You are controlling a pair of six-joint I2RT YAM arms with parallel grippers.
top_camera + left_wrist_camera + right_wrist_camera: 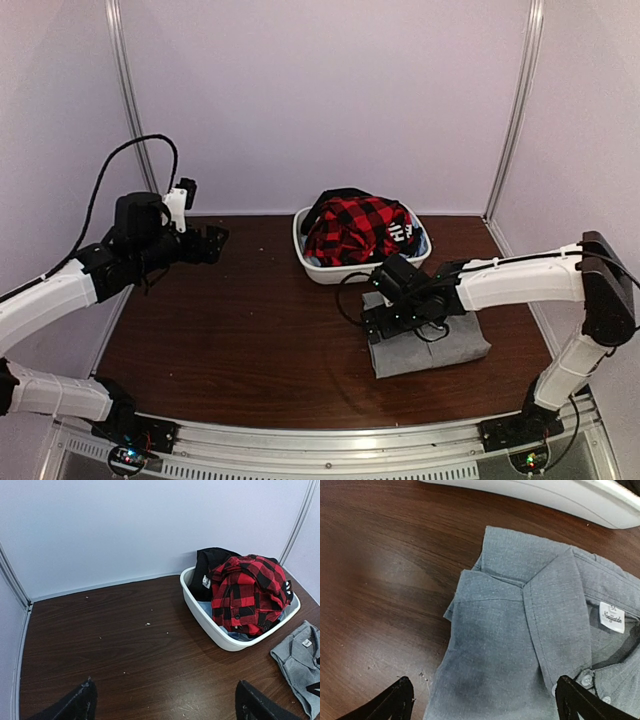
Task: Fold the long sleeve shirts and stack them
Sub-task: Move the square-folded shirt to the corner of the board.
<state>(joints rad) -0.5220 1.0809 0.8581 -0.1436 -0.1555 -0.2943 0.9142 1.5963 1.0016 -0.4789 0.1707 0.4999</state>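
Your right claw (485, 692) has its two fingers (400, 700) spread wide apart, and nothing is pinched between them. Right under it lies the grey shirt (520, 645), folded flat on the brown table (380, 570). The shirt's collar (555, 615) lies between the two fingers and a bit ahead of them. A small white label (612, 616) sits inside the collar, off to the claw's right. A button (584, 678) shows close to the right finger. You cannot tell from the pictures if the fingers touch the cloth or just hang over it. Ahead of this claw, past the top edge of the shirt, is the white tub (560, 495), near the shirt.

Your left claw (165, 700) has its fingers apart too, and it holds nothing. It hangs up above the table, over by the left side, well apart from both shirts. The tub is ahead of this claw and off to its right. The red-and-black check shirt (245, 595) is in the tub, all bunched up in a heap on top. Some black cloth (210, 560) sticks up just behind the red shirt, at the far end of the tub. A bit of pale blue cloth (207, 611) peeks out under it. The grey shirt is farther to this claw's right, on the table on the near side of the tub.
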